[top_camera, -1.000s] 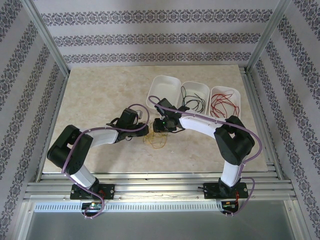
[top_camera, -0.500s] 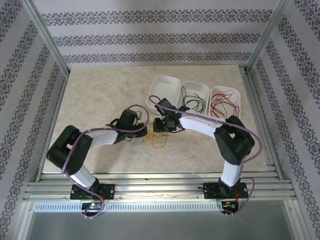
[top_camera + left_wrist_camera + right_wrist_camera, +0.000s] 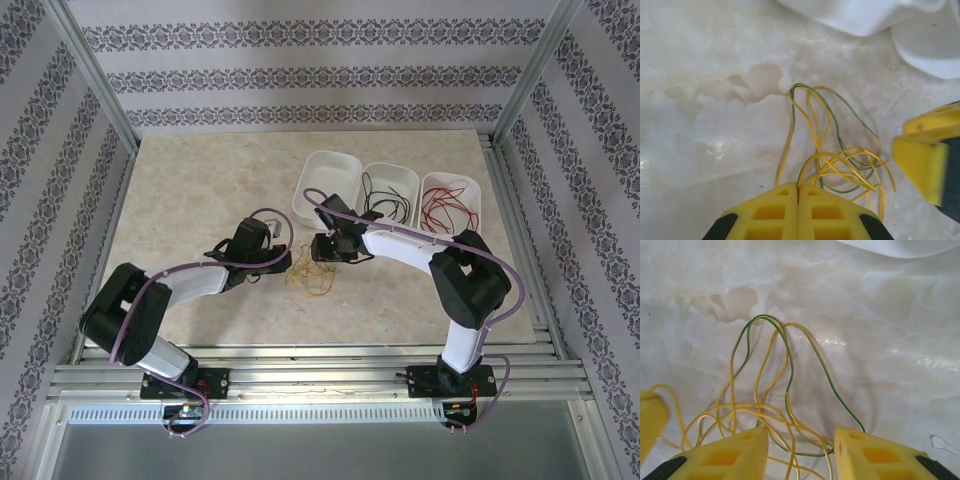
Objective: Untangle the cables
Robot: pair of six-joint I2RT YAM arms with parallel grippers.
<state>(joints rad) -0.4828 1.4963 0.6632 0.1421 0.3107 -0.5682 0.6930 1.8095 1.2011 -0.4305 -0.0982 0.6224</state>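
Observation:
A tangle of thin yellow and yellow-green cables lies on the marble table between the two arms. My left gripper sits at the tangle's left edge. In the left wrist view it is shut, and a yellow cable comes out from between its pads. My right gripper hangs over the tangle's upper right. In the right wrist view it stands open low over the table, and several strands of the cables run across the gap between its fingers.
Three white trays stand behind the tangle: an empty one, one with dark cables and one with red cables. The right gripper's yellow finger is close on the right in the left wrist view. Metal frame posts edge the table.
My left gripper has closed on a yellow cable at the tangle's left edge, and its arm has shifted, elbow lower and further left. The right gripper has barely moved.

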